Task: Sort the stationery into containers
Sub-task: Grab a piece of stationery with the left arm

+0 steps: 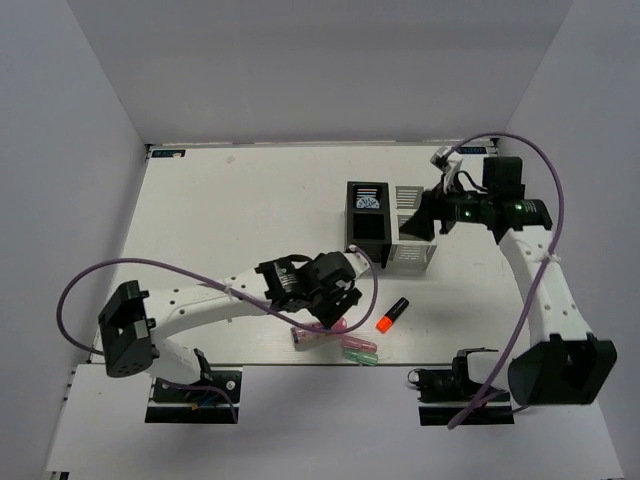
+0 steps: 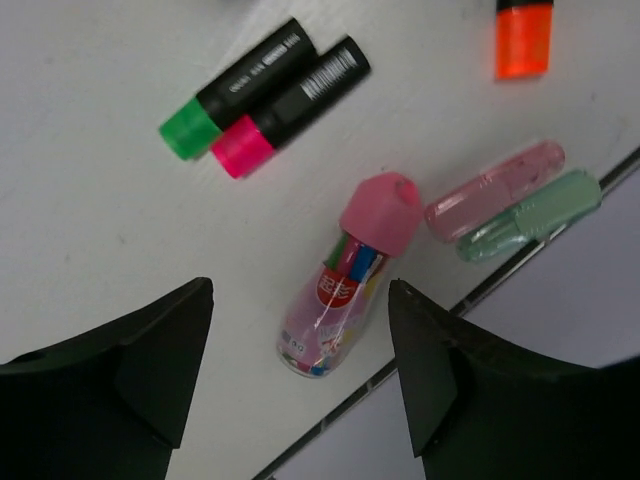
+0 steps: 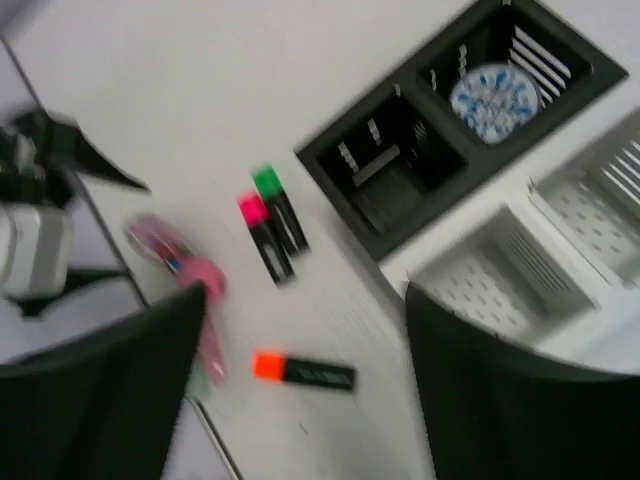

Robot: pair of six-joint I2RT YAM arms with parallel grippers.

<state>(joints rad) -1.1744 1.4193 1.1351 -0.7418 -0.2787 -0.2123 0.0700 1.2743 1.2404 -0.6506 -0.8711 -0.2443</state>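
**Top view.** I see the left hand (image 1: 335, 305) low over the white bench (image 1: 230, 220), close to its near edge and right of the middle. The black square mesh bin (image 1: 367, 215) and the white square mesh bin (image 1: 415, 245) stand touching, right of the bench's centre. The right hand (image 1: 425, 215) hovers at the white bin; I cannot tell its opening from here. The black marker with an orange cap (image 1: 392, 315) lies between the bins and the near edge.

**Left wrist view.** The left hand's fingers (image 2: 130, 370) are spread wide and hold nothing. The pink translucent capped tube (image 2: 350, 275) lies flat between the fingertips, apart from both. Just beside its cap, the pastel pink oblong piece (image 2: 495, 190) and the pastel green oblong piece (image 2: 530, 217) lie side by side, touching, at the near edge. Further in, the black marker with a green cap (image 2: 235, 90) and the black marker with a pink cap (image 2: 290, 105) lie touching.

**Right wrist view (blurred).** The right hand's fingers (image 3: 520, 400) stand wide apart, empty. I make out two compartments in the black bin, one holding a round blue-and-white patterned object (image 3: 495, 95). All three markers lie on the bench outside the bins.
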